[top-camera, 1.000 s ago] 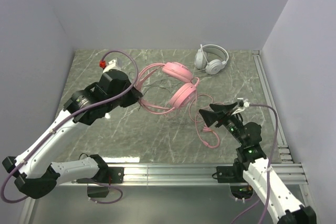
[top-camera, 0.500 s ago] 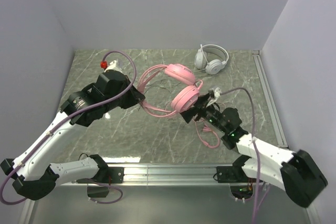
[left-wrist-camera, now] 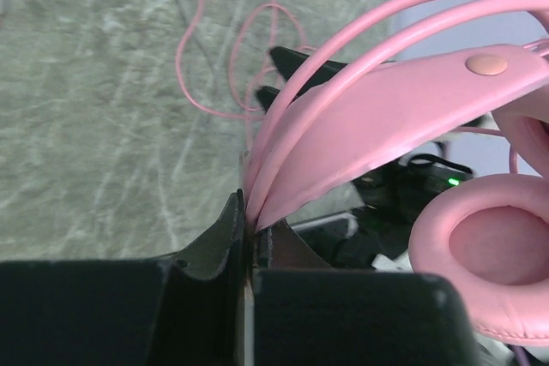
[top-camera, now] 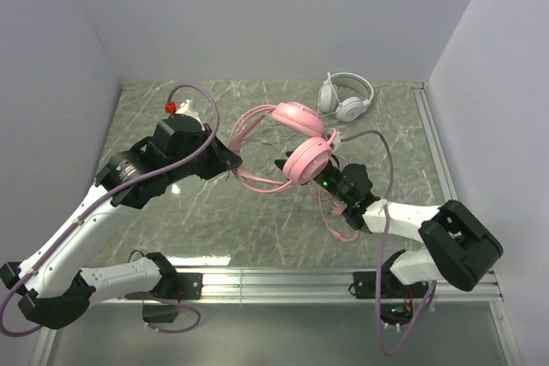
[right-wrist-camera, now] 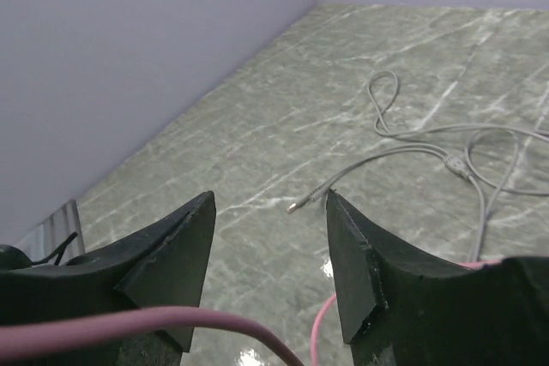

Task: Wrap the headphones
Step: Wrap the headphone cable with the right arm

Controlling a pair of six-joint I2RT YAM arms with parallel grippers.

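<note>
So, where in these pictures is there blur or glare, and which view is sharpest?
Top view: sharpest, evenly lit, soft shadows on the table. Left wrist view: the pink headband near the lens looks soft; the left gripper holding it is dark, blurred. Right wrist view: the grey cable is clear; the thick cable at the bottom edge is blurred.

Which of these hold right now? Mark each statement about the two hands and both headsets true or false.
1. The left hand is shut on the pink headset's headband. True.
2. The right hand grips the white headset. False: its jaws stand apart with nothing between them.
3. The white headset lies at the table's far right, apart from both hands. True.
4. The pink cable is wound tightly around the headband. False: it trails in loose loops on the table.
</note>
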